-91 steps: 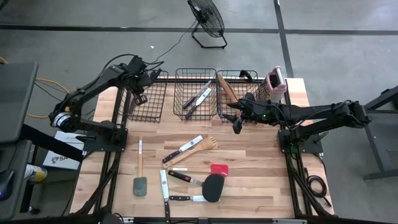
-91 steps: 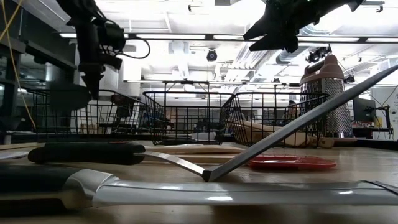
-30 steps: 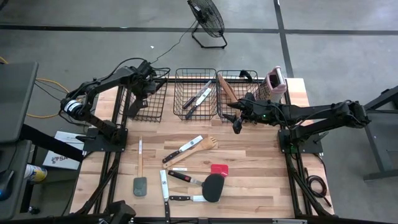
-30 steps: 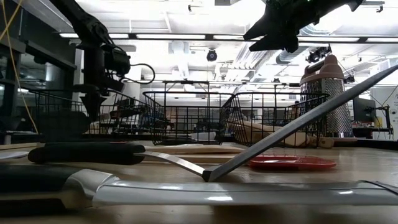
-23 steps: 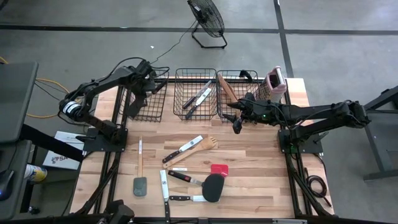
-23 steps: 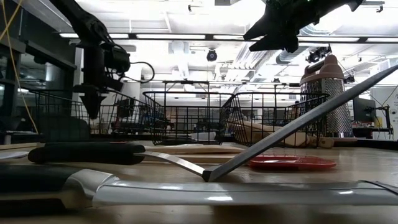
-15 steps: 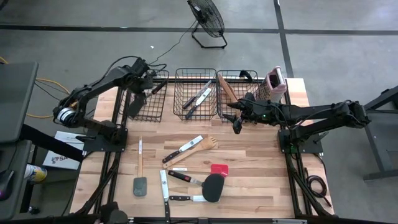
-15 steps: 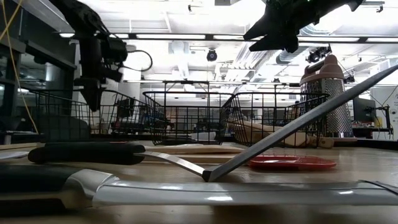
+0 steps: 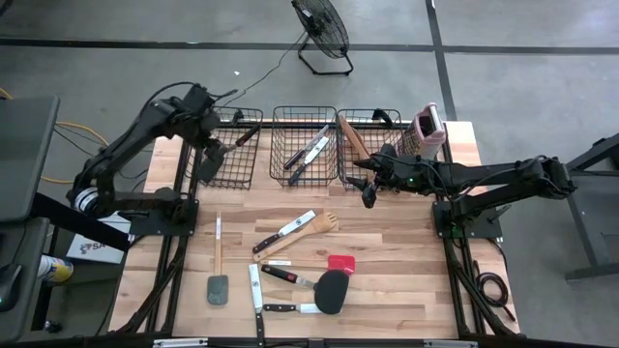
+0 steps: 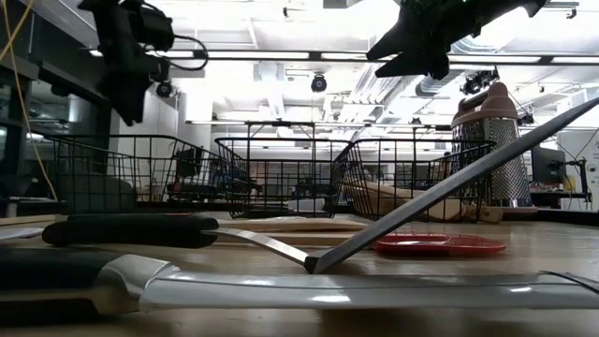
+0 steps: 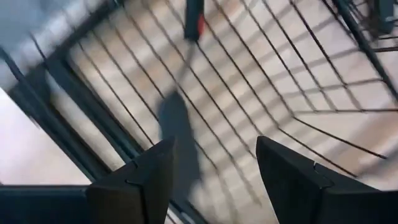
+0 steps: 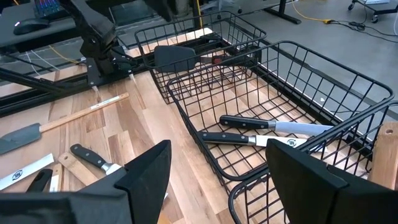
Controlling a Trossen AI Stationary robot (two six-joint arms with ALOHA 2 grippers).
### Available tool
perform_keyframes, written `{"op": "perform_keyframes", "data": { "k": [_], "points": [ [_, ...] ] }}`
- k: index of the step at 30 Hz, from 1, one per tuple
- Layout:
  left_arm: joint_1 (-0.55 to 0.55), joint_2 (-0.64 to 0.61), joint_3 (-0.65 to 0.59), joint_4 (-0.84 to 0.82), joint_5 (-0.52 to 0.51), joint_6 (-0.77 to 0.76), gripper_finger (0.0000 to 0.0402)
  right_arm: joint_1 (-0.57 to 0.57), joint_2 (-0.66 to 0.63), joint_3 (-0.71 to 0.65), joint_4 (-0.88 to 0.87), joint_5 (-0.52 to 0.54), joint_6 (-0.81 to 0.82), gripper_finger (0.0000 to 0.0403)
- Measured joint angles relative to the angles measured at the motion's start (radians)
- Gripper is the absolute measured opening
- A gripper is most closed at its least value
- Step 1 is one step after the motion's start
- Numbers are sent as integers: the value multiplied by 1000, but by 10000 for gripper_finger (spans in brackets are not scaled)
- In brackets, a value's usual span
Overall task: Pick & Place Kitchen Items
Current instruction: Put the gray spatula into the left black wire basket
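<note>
Your left hand hangs above the left basket, fingers parted and holding nothing; the wrist view looks down between them through the wire floor to the desk. Your right hand hovers over the front part of the right basket, fingers spread and empty.

Containers, left to right along the far edge:
- Left basket: one dark spatula with a red mark on its handle; in the left wrist view it is blurred, and its handle is cut off at the frame edge.
- Middle basket: two black-handled knives lying side by side.
- Right basket: pale wooden utensils; you cannot count them, since the right arm covers part of the basket.

An upright box grater stands beside the right basket.

Loose on the desk you have a wooden stick-handled utensil, a grey spatula, a knife, a wooden spatula, a red spatula head, a black spatula and further knives near the front edge. From the low camera these front knives fill the foreground and screen most of the desk behind
</note>
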Motion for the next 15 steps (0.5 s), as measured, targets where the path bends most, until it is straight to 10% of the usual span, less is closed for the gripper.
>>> {"op": "perform_keyframes", "data": {
  "k": [15],
  "points": [
    [-345, -77, 4, -192, 16, -606, 213, 0, 0, 0, -9, -3, 26, 254]
  ]
}}
